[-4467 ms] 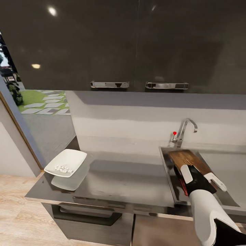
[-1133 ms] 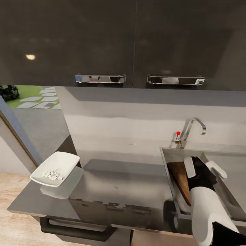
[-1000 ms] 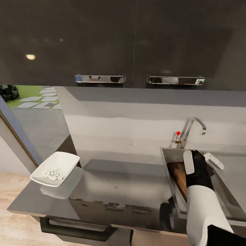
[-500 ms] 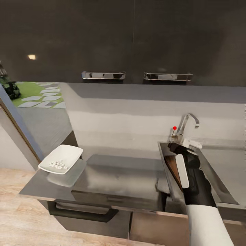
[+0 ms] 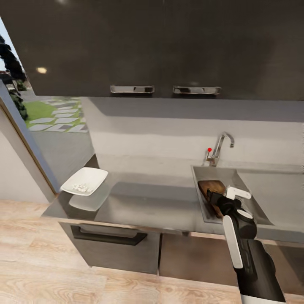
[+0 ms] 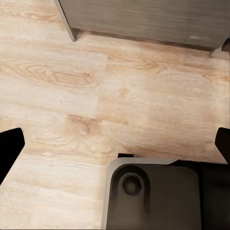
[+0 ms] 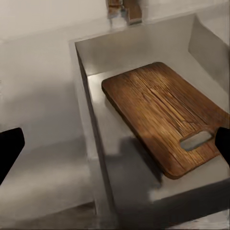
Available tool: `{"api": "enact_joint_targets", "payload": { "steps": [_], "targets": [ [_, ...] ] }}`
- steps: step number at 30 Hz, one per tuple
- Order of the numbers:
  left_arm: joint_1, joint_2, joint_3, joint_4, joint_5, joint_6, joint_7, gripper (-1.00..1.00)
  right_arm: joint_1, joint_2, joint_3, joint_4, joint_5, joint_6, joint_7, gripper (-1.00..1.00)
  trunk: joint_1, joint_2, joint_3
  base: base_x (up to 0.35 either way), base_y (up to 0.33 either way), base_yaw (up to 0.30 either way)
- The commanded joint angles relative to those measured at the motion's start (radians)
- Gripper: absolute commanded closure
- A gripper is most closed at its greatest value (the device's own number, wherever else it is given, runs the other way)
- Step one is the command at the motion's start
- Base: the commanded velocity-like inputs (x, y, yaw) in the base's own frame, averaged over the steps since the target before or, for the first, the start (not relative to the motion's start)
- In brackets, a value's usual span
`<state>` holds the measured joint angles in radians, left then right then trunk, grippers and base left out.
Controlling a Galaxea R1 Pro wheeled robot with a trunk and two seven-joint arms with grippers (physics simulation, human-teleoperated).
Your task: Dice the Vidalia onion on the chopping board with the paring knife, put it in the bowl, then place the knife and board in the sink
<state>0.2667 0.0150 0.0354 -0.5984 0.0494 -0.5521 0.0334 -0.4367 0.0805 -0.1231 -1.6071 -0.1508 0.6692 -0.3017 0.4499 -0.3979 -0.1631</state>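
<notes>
The right gripper [image 5: 230,197], a black two-fingered claw with white pads on a white and black arm, hangs above the front edge of the rectangular grey metal sink [image 5: 236,177] with its fingers spread wide and nothing between them; in the right wrist view its two dark fingertips [image 7: 9,148] sit at opposite edges of the picture, far apart. The dark brown wooden chopping board [image 7: 165,115] with rounded corners and visible grain lies inside the basin [image 7: 139,48], slanted, its far end resting against the left and back of the sink and its slotted handle end nearer the camera. In the head view the board [image 5: 211,188] shows just beyond the claw. The angular chrome tap [image 5: 220,147] with its small red knob [image 5: 209,149] stands behind the sink.

Well apart, at the left end of the long glossy grey countertop [image 5: 156,202], sits the shallow white squarish bowl [image 5: 84,180] holding tiny pale onion pieces [image 5: 83,187].

The left gripper [image 6: 115,146] is likewise spread open and empty, its fingertips [image 6: 10,151] at the picture's edges, over pale wood floor [image 6: 96,86] near the grey lower cabinets [image 6: 143,19]. Dark glossy wall cabinets [image 5: 169,42] hang above.
</notes>
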Motion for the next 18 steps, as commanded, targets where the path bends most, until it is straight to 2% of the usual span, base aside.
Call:
{"api": "enact_joint_targets", "payload": {
  "steps": [1,5,10,13,14,15,18],
  "targets": [
    [0.0,0.0,-0.002,-0.001,0.005,-0.001,0.002,-1.0,0.011,0.0,0.01,-0.002,-0.01,-0.008,-0.007,-1.0,0.0,-0.002,-0.002,-0.322,0.0,0.0],
    [0.0,0.0,-0.002,-0.001,0.005,0.0,0.002,-1.0,0.065,-0.001,0.047,-0.004,-0.01,-0.068,-0.005,-1.0,0.0,-0.002,-0.002,-0.322,0.0,0.0],
    [0.0,0.0,-0.002,-0.001,0.005,0.0,0.002,-1.0,0.111,-0.001,0.058,-0.004,-0.009,-0.092,-0.004,-1.0,0.0,-0.002,-0.002,-0.322,0.0,0.0],
    [0.001,0.0,-0.002,-0.001,0.005,0.0,0.002,-1.0,0.152,0.0,0.06,-0.004,0.042,-0.15,0.0,-1.0,0.0,-0.002,-0.002,-0.322,0.0,0.0],
    [0.0,0.0,-0.002,-0.001,0.006,0.0,0.002,-1.0,0.168,0.0,0.062,-0.004,0.083,-0.17,0.016,-1.0,0.0,-0.002,-0.002,-0.322,0.0,0.0],
    [0.0,0.0,-0.002,-0.001,0.006,0.0,0.002,-1.0,0.183,0.001,0.063,-0.003,0.103,-0.177,0.037,-1.0,0.0,-0.002,-0.002,-0.322,0.0,0.0],
    [0.0,0.0,-0.002,-0.002,0.006,0.0,0.002,-1.0,0.212,0.002,0.065,0.001,0.12,-0.184,0.068,-1.0,0.0,-0.002,-0.002,-0.322,0.0,0.0]
  ]
}}
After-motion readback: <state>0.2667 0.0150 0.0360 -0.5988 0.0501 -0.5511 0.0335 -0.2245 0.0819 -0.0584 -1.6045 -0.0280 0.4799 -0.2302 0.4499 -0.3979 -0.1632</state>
